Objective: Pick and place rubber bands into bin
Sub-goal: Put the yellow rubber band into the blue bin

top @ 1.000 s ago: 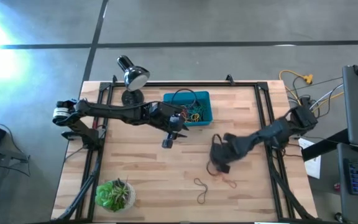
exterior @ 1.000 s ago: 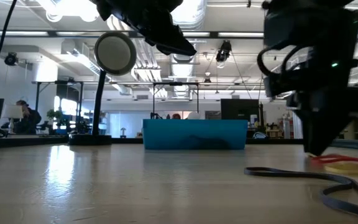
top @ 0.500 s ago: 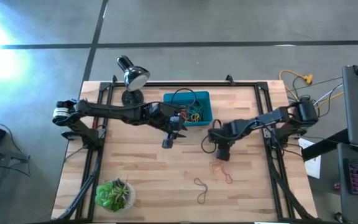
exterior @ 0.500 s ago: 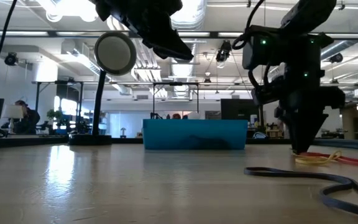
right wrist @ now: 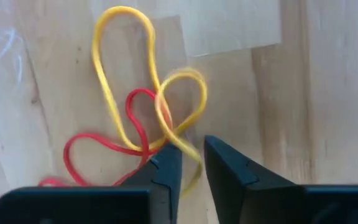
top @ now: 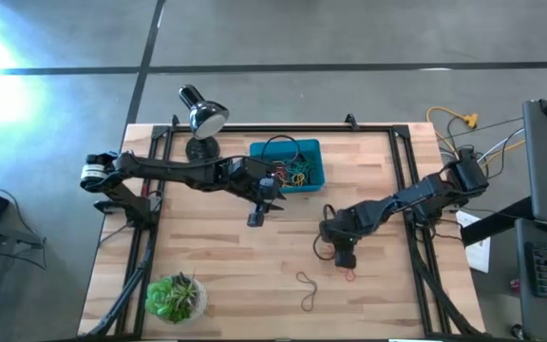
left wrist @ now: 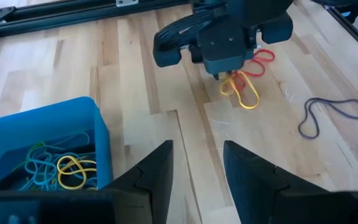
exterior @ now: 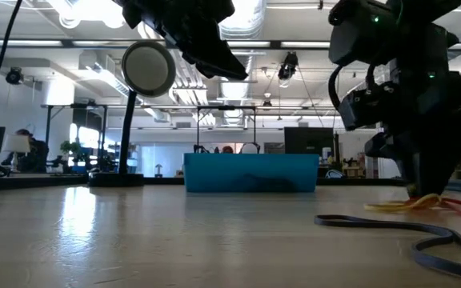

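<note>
A yellow rubber band [right wrist: 114,62] and a red one [right wrist: 98,140] lie tangled on the wooden table right of centre. My right gripper [right wrist: 193,163] points down at them, fingertips at the table. Its fingers are narrowly open astride one strand of the yellow band [left wrist: 244,93]. The teal-blue bin [top: 317,157] stands at the far middle with several coloured bands in it. My left gripper [left wrist: 197,168] hovers open and empty above the table just near of the bin [left wrist: 42,124]. My right gripper comes from above, pointing down, with one strand of the yellow band [right wrist: 190,163] running through the narrow gap between its fingers. I cannot tell whether either finger touches the strand. The rest of that band lies flat on the table.
A dark rubber band [top: 307,290] lies alone nearer the front edge. A desk lamp [top: 202,119] stands at the far left, a small green plant [top: 176,296] at the near left. Black frame rails [top: 402,180] run along the table's sides.
My right gripper swung toward the far edge, then came back toward the near edge over the yellow and red bands.
</note>
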You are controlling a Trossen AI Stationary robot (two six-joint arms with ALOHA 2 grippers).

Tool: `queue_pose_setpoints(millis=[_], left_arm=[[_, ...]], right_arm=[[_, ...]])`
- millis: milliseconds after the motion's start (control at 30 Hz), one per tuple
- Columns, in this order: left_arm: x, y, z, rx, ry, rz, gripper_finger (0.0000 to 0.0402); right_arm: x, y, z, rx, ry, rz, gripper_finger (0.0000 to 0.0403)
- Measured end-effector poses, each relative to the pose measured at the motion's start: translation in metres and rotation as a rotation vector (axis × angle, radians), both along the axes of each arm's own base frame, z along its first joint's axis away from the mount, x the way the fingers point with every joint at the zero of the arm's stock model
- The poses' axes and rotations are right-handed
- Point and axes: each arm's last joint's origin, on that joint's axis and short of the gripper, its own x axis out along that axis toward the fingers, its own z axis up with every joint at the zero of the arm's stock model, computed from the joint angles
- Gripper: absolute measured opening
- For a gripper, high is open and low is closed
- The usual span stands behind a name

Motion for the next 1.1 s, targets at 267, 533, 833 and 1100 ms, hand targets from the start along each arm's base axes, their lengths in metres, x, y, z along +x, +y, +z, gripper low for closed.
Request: queue_pose_setpoints(millis=[267, 533, 833, 1100], left_arm=[[0.000, 0.001, 0.000, 0.009, -0.001, 0.000, 0.0125], [0.000, 0.001, 0.000, 0.008, -0.001, 0.001, 0.0125], [0.000, 0.001, 0.001, 0.010, -0.009, 0.002, 0.0125], [0.002, 0.001, 0.003, 0.011, -0.038, 0.008, 0.0125]], right_arm=[[-0.004, 0.010, 0.000, -0.039, 0.005, -0.029, 0.0010], [-0.013, 0.007, 0.016, -0.060, -0.021, -0.085, 0.0008], [-0.024, -0.001, 0.086, -0.129, -0.196, -0.181, 0.0008], [-0.029, -0.021, 0.170, -0.370, -0.470, -0.284, 0.0008]])
